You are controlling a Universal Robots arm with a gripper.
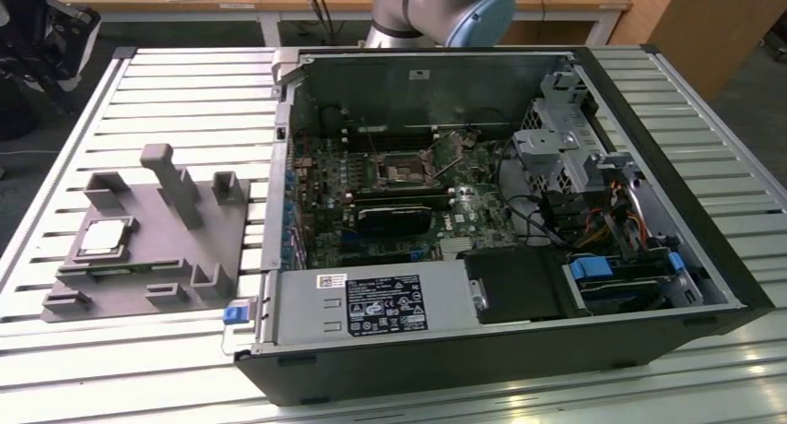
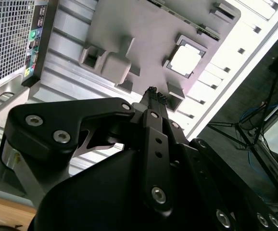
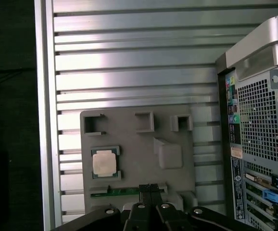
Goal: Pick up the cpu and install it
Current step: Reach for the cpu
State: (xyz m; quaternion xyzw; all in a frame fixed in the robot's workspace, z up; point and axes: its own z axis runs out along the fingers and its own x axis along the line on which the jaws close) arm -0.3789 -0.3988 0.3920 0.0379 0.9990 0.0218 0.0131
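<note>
The gripper (image 3: 150,188) sits closest to both wrist cameras, its two black fingertips pressed together with nothing between them. It hangs well above the grey plastic tray (image 3: 129,139) and touches nothing. In the first wrist view the fingertips line up over the tray's edge, where a thin green strip (image 3: 122,191) lies in a slot.

The cpu (image 3: 104,162) rests flat in its square recess in the tray, silvery top up and bright under the light. It is apart from the gripper and not yet picked up. The tray lies on a slatted aluminium table (image 1: 172,92), at the exterior view's left.

Beside the tray stands an open computer case (image 1: 369,364), and deep inside it is the dark square socket (image 1: 403,170) with its metal frame. Beyond the case rises the arm's grey and blue base (image 1: 443,9).
</note>
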